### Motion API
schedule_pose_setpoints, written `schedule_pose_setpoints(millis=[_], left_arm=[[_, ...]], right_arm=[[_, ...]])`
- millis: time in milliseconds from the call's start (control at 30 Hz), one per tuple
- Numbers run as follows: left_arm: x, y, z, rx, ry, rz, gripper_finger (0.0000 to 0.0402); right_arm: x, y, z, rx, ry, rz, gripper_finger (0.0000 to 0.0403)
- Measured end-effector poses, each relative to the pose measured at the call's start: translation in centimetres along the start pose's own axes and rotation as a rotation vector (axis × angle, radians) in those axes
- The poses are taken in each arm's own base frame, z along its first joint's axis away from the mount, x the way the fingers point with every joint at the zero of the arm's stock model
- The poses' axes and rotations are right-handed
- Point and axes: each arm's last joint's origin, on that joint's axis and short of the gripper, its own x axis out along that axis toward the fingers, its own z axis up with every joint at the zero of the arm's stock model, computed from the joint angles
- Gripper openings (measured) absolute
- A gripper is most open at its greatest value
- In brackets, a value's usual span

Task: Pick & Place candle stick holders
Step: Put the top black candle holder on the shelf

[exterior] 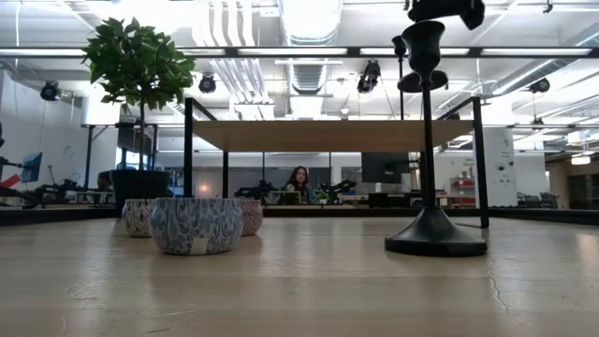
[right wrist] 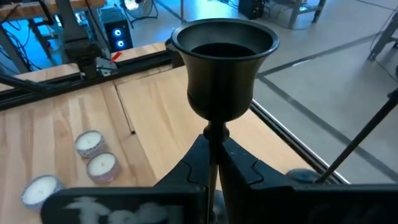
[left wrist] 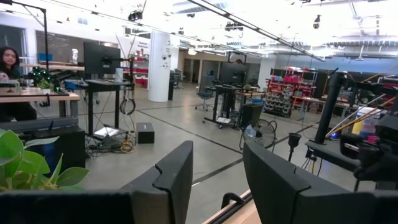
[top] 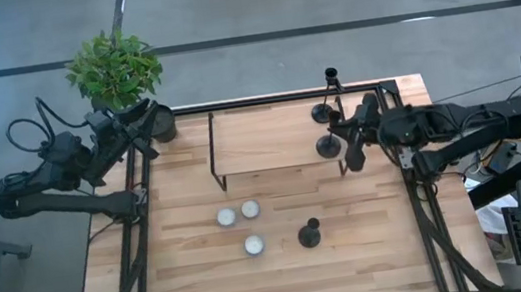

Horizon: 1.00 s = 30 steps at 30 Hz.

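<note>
The right gripper is clamped on the thin stem of a black metal candle stick holder, its dark fingers meeting just under the flared, goblet-shaped cup. In the overhead view this holder's round disc base hangs above the right end of a low wooden shelf, a pale plank on thin black metal legs.

A second candle stick holder stands just behind it near the shelf's far right corner. A third candle stick holder stands well apart on the open butcher-block table, upright, its slim stem rising from a domed base.

Three round tealight candles in patterned tins cluster beside it on the left.

The left gripper waits at the table's far left corner beside a leafy potted plant, its angular fingers parted partway.
</note>
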Motion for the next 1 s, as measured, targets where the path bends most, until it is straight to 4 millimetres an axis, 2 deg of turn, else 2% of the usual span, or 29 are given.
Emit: schedule_pose_setpoints(millis=[333, 600, 800, 1000], left_arm=[[0.0, 0.0, 0.0, 0.000, 0.000, 0.000, 0.0149], [0.0, 0.0, 0.0, 0.000, 0.000, 0.000, 0.0149], [0.0, 0.0, 0.0, 0.000, 0.000, 0.001, 0.0149], [0.0, 0.0, 0.0, 0.000, 0.000, 0.000, 0.0149]], right_arm=[[1.5, -2.2, 0.6, 0.011, -0.031, 0.050, 0.0013], [3.3, -4.4, -0.3, 0.018, -0.014, 0.103, 0.0013], [4.5, -5.7, -0.8, 0.013, -0.073, 0.127, 0.0013], [5.8, -6.4, -1.5, -0.019, -0.036, 0.103, 0.0013]])
